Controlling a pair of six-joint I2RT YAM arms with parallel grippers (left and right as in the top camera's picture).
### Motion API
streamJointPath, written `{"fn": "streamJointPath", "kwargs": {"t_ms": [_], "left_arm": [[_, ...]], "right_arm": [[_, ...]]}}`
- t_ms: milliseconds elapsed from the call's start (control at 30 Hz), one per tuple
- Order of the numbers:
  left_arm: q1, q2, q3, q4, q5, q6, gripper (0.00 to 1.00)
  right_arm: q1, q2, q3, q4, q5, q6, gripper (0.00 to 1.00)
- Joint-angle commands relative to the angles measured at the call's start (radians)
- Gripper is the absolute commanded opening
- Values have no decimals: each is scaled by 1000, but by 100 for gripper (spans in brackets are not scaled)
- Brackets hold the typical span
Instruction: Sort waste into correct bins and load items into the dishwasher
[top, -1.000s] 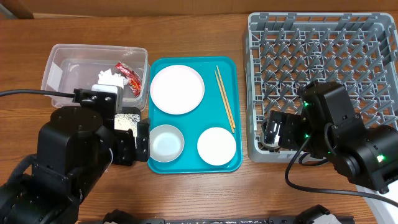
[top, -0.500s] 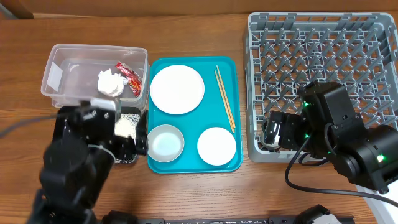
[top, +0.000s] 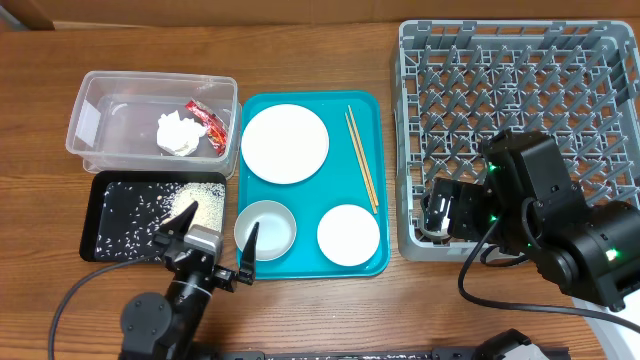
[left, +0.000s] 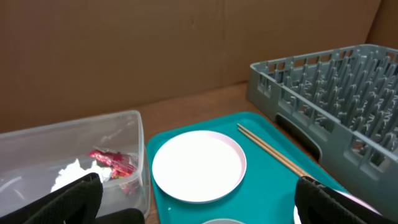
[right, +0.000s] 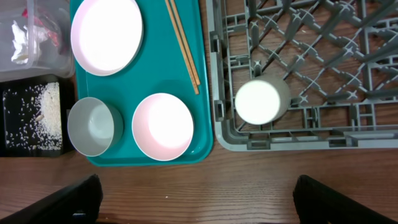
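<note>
2 robot arms work at a wooden table set out for clearing. The left gripper hangs high over the near edge, between the black tray and the teal tray, its fingers spread wide with nothing held. The right gripper is likewise splayed wide and holds nothing, seen in its own wrist view above the table's near edge by the dish rack.

The crumpled napkin and the red-and-clear wrapper lie side by side in the clear tub at the far left. Loose rice is scattered across the black tray just in front of the tub, heaped thickest at its right end.

On the teal tray rest the round plate at the far left, 2 chopsticks lying along the right side, the white bowl at the near left and the pink bowl at the near right. The tiny cup sits inside the grey dish rack, in the near corner beside the teal tray; whether it stands upright or upturned cannot be told
</note>
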Motion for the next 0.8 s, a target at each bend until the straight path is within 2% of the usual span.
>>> {"fn": "streamJointPath", "kwargs": {"t_ms": [0,267,767], "left_arm": [[6,-86,-117,25,20,15,100],[5,-141,-292,105,20,15,100],[5,-140,-302,135,19,8,100]], "right_arm": [[-2,-3,10,3,-2,0,100],[-2,-3,10,3,-2,0,100],[-2,-3,10,3,-1,0,100]]}}
